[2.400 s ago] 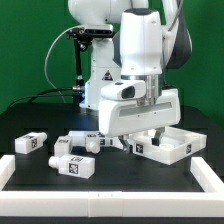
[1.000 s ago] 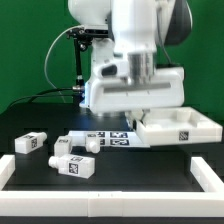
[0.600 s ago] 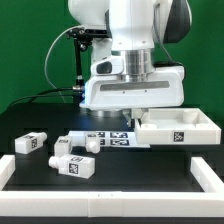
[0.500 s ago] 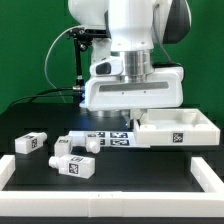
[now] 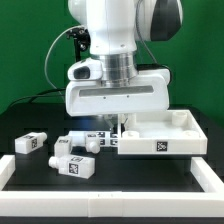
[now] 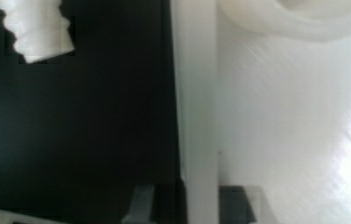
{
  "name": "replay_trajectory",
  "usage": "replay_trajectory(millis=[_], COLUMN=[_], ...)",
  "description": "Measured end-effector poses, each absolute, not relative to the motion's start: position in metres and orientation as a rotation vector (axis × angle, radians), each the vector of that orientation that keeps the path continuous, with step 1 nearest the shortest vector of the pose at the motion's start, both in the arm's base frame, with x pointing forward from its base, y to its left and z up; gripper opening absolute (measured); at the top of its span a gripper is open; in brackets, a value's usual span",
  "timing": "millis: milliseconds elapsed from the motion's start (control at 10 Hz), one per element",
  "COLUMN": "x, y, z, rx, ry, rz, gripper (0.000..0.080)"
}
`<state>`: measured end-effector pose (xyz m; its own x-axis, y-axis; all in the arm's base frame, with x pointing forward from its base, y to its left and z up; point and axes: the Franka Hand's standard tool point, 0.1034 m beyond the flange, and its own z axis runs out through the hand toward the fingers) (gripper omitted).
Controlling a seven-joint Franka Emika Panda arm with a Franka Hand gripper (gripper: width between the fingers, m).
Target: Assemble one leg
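My gripper (image 5: 120, 126) is shut on the near-left wall of the large flat white tray-shaped part (image 5: 165, 137) and holds it just above the black table. In the wrist view the dark fingers (image 6: 145, 204) clamp that thin white wall (image 6: 193, 150); the gripper's middle is there (image 6: 193, 205). Several legs, small white blocks with tag markers, lie at the exterior view's left: one apart (image 5: 30, 142) and a cluster (image 5: 74, 165) beside it. One leg shows in the wrist view (image 6: 44, 30), away from the fingers.
The marker board (image 5: 98, 135) lies behind the legs, partly hidden by the tray-shaped part. A white border rail (image 5: 100, 203) runs along the front and a post (image 5: 6, 172) stands at the left. The robot base and cables stand at the back.
The gripper and the tray-shaped part have moved toward the exterior view's left and a little higher, nearer the legs. The legs have not moved.
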<state>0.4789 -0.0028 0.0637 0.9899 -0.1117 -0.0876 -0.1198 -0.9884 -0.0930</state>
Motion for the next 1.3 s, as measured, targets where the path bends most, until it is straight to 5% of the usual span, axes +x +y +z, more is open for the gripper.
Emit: replay_trajectory(millis=[200, 400, 800, 1100, 1300], x=[0.484, 0.537, 0.532, 0.570, 0.570], y=[-0.017, -0.037, -0.035, -0.027, -0.025], z=[0.055, 0.062, 0.055, 0.039, 0.034], rx=[-3.043, -3.070, -3.070, -3.083, -3.090], ry=[0.147, 0.059, 0.059, 0.119, 0.108], rz=[0.215, 0.239, 0.249, 0.221, 0.192], gripper=[0.0054, 0.0054, 0.0054, 0.0054, 0.0054])
